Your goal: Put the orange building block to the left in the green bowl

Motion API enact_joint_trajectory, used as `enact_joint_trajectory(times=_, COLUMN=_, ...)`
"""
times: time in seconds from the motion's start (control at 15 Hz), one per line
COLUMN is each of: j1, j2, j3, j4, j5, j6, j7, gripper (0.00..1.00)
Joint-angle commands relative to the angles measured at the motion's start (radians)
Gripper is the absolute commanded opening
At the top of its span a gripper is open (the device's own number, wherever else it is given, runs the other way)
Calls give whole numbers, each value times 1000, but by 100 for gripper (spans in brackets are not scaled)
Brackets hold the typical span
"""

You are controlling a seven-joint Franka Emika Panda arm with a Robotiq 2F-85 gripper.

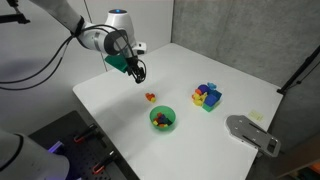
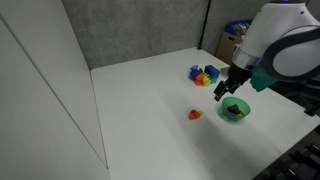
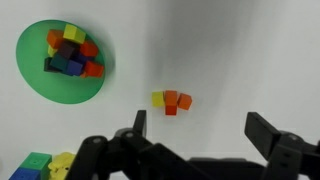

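Note:
Small orange blocks [image 3: 177, 102] lie on the white table beside a small yellow block [image 3: 158, 98]; they also show in both exterior views [image 1: 150, 97] [image 2: 195, 115]. The green bowl [image 3: 32, 80] holds several coloured blocks and shows in both exterior views [image 1: 153, 121] [image 2: 243, 105]. My gripper [image 3: 200, 130] is open and empty, hovering above the table, with the orange blocks a little ahead of and between its fingers. It also shows in both exterior views [image 1: 138, 72] [image 2: 226, 90].
A blue-yellow-purple cluster of blocks [image 1: 207, 96] [image 2: 204, 74] sits on the table beyond the bowl; part of it shows in the wrist view [image 3: 40, 165]. A grey flat device [image 1: 250, 133] lies at the table's edge.

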Motion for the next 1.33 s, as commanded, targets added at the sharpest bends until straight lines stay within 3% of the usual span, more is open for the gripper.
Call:
enact_joint_trajectory(times=0.0, j1=38, j2=141, j3=-37, j4=92, j5=37, j6=46, j7=34, gripper=100)
enact_joint_trajectory(times=0.8, j1=165, j2=520, j3=-140, j4=367, j5=78, j6=48, j7=145, gripper=100)
enact_joint_trajectory(times=1.27, j1=183, j2=693, j3=-157, j4=531, j5=121, j6=16, j7=158, gripper=100)
